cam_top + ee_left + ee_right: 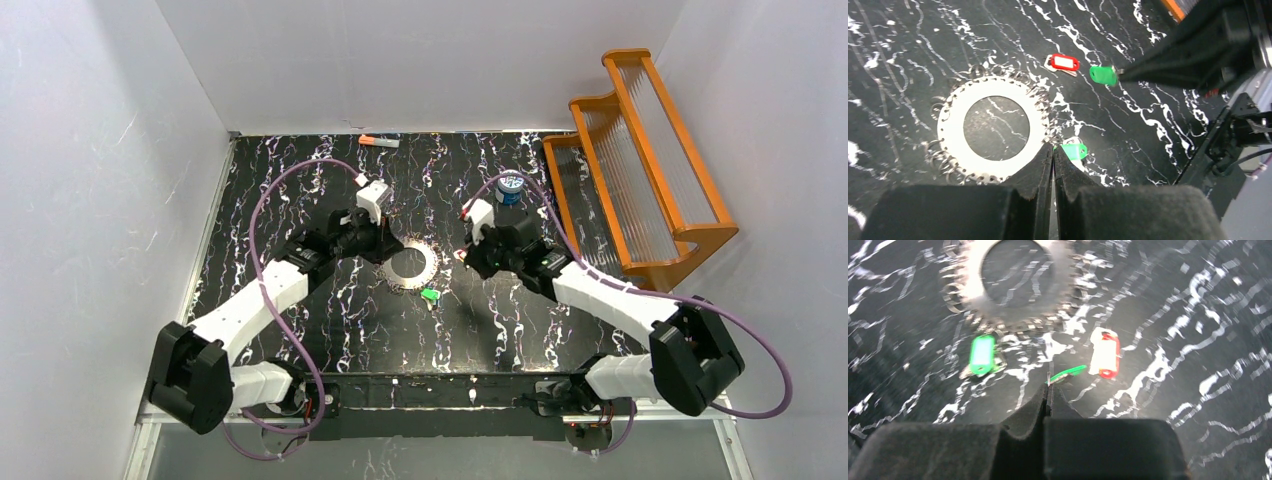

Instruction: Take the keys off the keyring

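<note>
Holds a green key [1068,374] pinched in the right gripper [1048,384], apart from the keyring [950,135] and near the loose red key [1064,62]. Hovers the left gripper [1053,151], fingers nearly shut, above the keyring's rim, just beside a second green key [1074,151].

The keyring [950,125] is a flat grey metal ring with a toothed outer edge, a large round hole and small wire loops fringing the rim. It lies flat on the table [1158,125]. The red key [1064,62] lies flat, apart from the ring. The first green key [1072,151] lies flat just beside the rim; whether it is attached cannot be told. The second green key [1104,75] is pinched at the right gripper [1048,385] tips, near the red key.
</note>
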